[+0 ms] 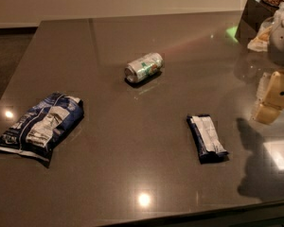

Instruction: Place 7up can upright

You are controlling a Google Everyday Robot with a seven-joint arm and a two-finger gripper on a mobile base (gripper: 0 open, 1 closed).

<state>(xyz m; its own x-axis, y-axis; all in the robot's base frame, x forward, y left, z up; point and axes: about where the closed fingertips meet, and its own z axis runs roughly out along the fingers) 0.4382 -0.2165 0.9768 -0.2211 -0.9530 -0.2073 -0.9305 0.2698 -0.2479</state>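
Camera view: 7up can [143,67] is seen lying on its side on the dark table [132,174], toward the far middle. Its long axis runs near-left to far-right, and the shiny top is turned near-left. Nothing touches it. Gripper [270,103] is found at the right edge, well apart from the can; whether it is spread or closed cannot be told. From it the can lies left and slightly farther. Small snack bag [207,138] is noted near-right, large snack bag [40,124] near-left. A leftward reach across that axis is judged necessary.
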